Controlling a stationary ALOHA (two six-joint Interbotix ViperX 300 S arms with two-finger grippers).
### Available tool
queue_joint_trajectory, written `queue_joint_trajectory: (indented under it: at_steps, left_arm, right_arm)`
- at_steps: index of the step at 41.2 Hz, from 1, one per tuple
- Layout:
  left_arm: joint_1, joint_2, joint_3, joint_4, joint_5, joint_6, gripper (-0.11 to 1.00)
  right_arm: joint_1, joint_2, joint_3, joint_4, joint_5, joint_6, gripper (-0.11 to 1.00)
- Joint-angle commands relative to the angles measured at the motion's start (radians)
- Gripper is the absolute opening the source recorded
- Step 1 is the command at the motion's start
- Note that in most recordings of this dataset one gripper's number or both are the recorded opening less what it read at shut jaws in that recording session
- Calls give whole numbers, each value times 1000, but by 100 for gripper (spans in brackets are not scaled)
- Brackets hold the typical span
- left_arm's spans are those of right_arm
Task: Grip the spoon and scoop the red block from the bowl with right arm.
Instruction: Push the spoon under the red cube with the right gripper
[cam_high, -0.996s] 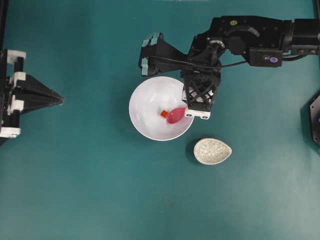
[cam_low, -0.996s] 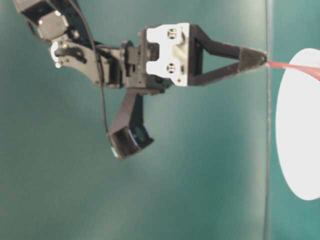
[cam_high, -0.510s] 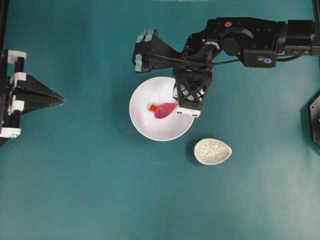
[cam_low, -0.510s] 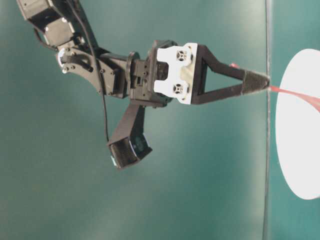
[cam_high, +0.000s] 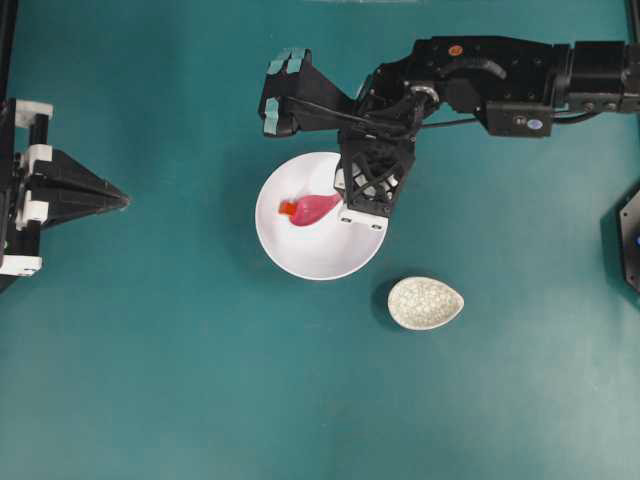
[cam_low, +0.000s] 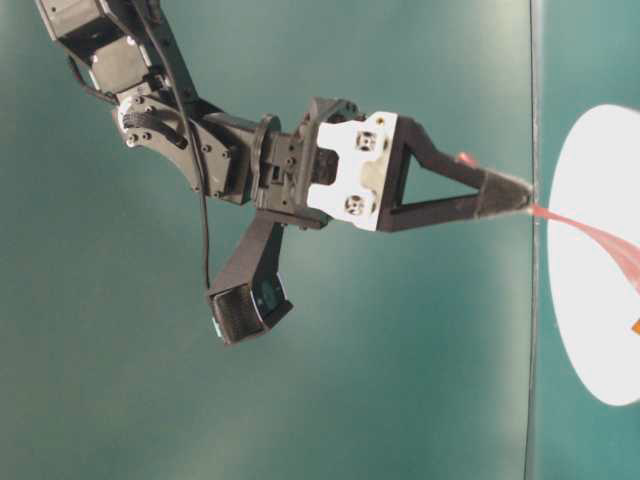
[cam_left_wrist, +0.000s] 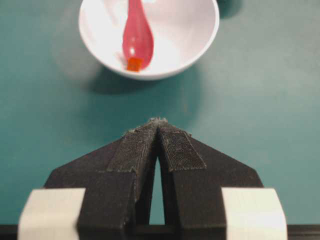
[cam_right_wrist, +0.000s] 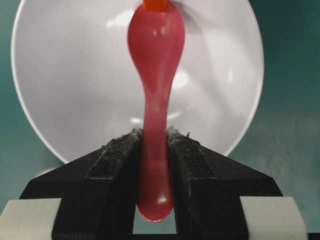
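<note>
My right gripper reaches down into the white bowl and is shut on the handle of the pink spoon. In the right wrist view the handle runs between both fingers, and the spoon points away across the bowl. The small red block lies at the tip of the spoon, near the bowl's left wall. From the left wrist view the red block sits against the spoon's front edge. My left gripper rests shut at the far left, nothing in it.
A speckled beige teardrop-shaped dish sits on the teal table to the lower right of the bowl. The right arm's body stretches in from the upper right. A dark fixture stands at the right edge.
The right gripper has swept the spoon leftward across the bowl, pushing the red block ahead of it toward the left wall. The bowl has shifted slightly away from the beige dish.
</note>
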Motion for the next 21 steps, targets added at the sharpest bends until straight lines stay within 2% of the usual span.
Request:
queue_joint_trajectory:
  at_steps: [1, 21]
  left_arm:
    - [2, 3, -29, 2, -11, 2, 0]
    - [2, 3, -31, 2, -12, 0, 0]
  right_arm:
    - [-2, -15, -28, 11, -29, 5, 24]
    - [-2, -26, -20, 15, -58, 29, 24]
